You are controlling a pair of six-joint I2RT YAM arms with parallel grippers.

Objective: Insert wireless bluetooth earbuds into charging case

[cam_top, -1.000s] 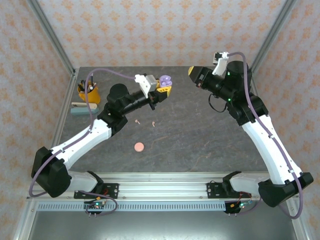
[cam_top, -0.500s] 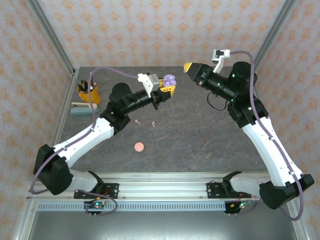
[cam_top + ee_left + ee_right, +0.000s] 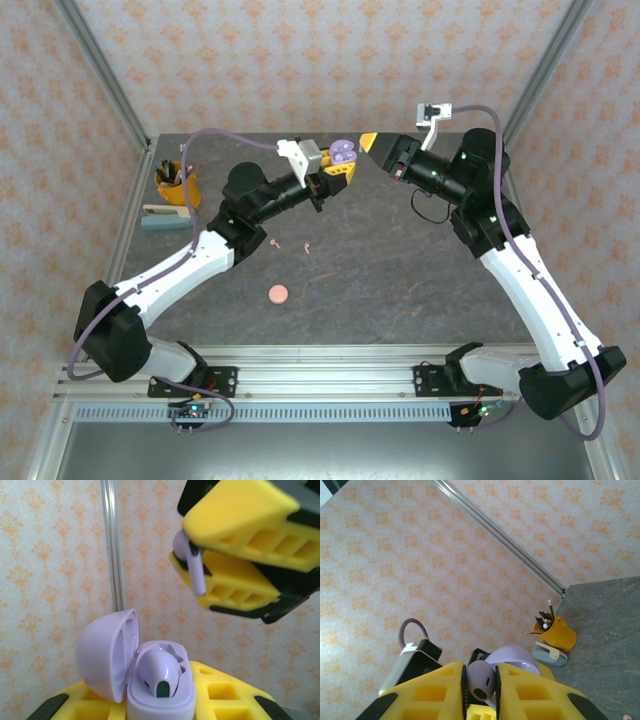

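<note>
My left fingers [image 3: 220, 692] clamp the open lilac case [image 3: 160, 700], low centre, one seated earbud [image 3: 157, 670] inside. My right fingers [image 3: 235, 522] pinch the loose lilac earbud [image 3: 192, 562] upper right; I should aim its stem downward, descending slowly beside its twin.

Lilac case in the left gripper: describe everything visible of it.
The lilac case is smooth, glossy plastic, rounded, held clear of the table between the left gripper's yellow fingers. Its hinged lid stands open to the left. One lilac earbud sits in its socket. The right gripper holds a second earbud above it, not touching.
</note>
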